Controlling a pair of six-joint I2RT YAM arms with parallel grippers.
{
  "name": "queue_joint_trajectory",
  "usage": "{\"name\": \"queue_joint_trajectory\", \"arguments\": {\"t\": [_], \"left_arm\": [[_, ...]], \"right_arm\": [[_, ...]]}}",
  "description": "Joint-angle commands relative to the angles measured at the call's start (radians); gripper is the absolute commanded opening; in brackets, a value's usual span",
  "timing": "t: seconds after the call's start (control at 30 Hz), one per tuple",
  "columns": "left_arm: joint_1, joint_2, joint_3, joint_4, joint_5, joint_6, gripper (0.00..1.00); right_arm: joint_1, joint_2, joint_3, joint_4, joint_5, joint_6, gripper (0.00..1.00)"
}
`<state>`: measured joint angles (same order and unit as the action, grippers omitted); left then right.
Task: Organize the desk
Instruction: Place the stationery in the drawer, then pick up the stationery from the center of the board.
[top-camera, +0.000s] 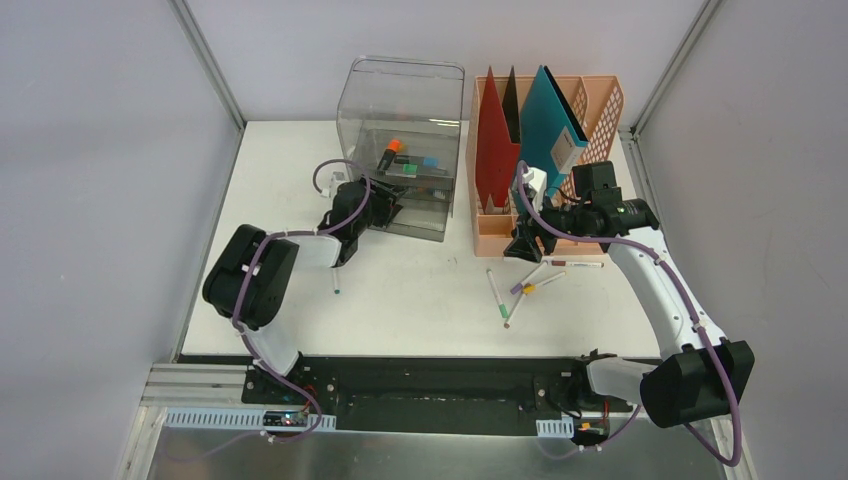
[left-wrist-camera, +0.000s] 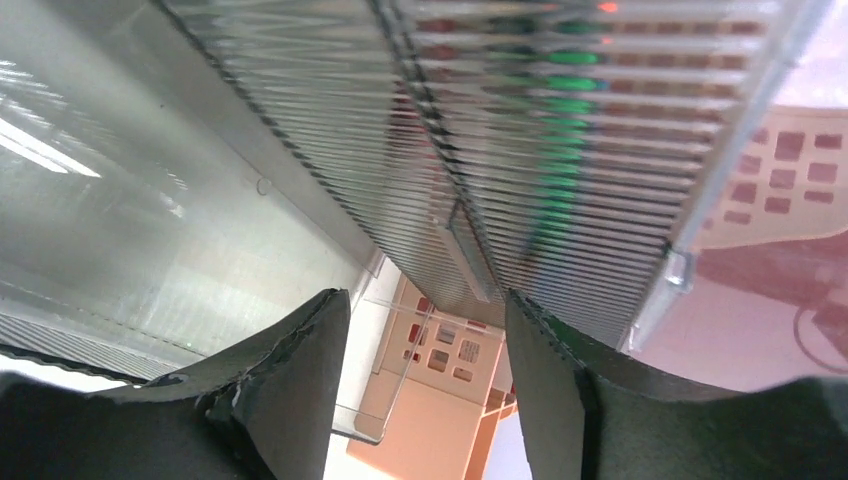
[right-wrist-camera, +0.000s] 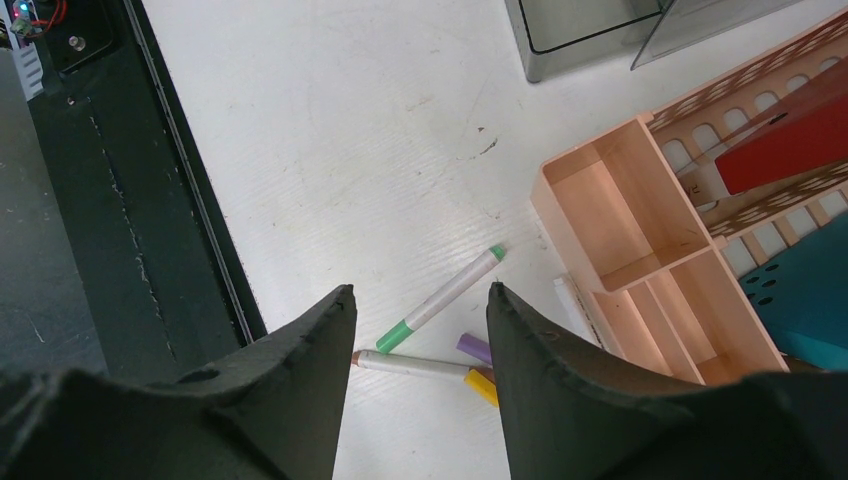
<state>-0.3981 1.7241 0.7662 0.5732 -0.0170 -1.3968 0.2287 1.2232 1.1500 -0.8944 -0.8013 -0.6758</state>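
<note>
The left hand (left-wrist-camera: 425, 297) has its two fingers parted, with nothing between them. It sits close against the ribbed front of the clear drawer box (top-camera: 400, 120), low on the side facing the arms. Through the plastic, an orange-capped marker (top-camera: 391, 150) and something green (top-camera: 408, 168) show inside. A thin pen (top-camera: 337, 277) lies on the white tabletop (top-camera: 400, 300) just beside the left arm's wrist.

The right hand (right-wrist-camera: 420, 290) is likewise spread and empty, hanging above a loose cluster of pens. There is a green-ended marker (right-wrist-camera: 440, 298), a white pen (right-wrist-camera: 405, 365) just beside its lower end, and a purple end (right-wrist-camera: 475, 348) and a yellow end (right-wrist-camera: 482, 385) touching the white one. Just beside the cluster stands the peach file rack (top-camera: 600, 110), with a red folder (top-camera: 495, 140) and a teal folder (top-camera: 550, 125) upright in it.

The tabletop spreads flat between the grey walls, with the box and the rack side by side at its far edge.
</note>
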Motion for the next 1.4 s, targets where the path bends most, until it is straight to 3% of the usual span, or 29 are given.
{"name": "queue_joint_trajectory", "arguments": {"t": [0.0,0.33,0.53,0.73,0.9,1.13,1.37], "left_arm": [[0.005,-0.092,-0.019,0.086,0.055,0.119,0.61],[0.009,-0.226,-0.171,0.324,0.25,0.413,0.71],[0.023,-0.281,-0.217,0.3,0.366,0.535,0.8],[0.031,-0.394,-0.214,0.01,0.387,0.671,0.9],[0.031,-0.522,-0.221,-0.27,0.315,0.801,0.94],[0.031,-0.658,-0.22,-0.606,0.041,0.832,0.99],[0.031,-0.69,-0.223,-0.742,-0.194,0.753,0.99]], "right_arm": [[-0.006,-0.01,0.016,0.003,-0.032,-0.025,0.54],[-0.006,-0.007,0.016,0.003,-0.031,-0.024,0.54],[-0.007,-0.011,0.017,0.002,-0.03,-0.025,0.54],[-0.006,-0.01,0.017,0.002,-0.029,-0.026,0.54],[-0.006,-0.006,0.016,0.001,-0.029,-0.026,0.54],[-0.006,0.0,0.017,0.002,-0.032,-0.025,0.54],[-0.006,0.002,0.017,0.004,-0.03,-0.022,0.54]]}}
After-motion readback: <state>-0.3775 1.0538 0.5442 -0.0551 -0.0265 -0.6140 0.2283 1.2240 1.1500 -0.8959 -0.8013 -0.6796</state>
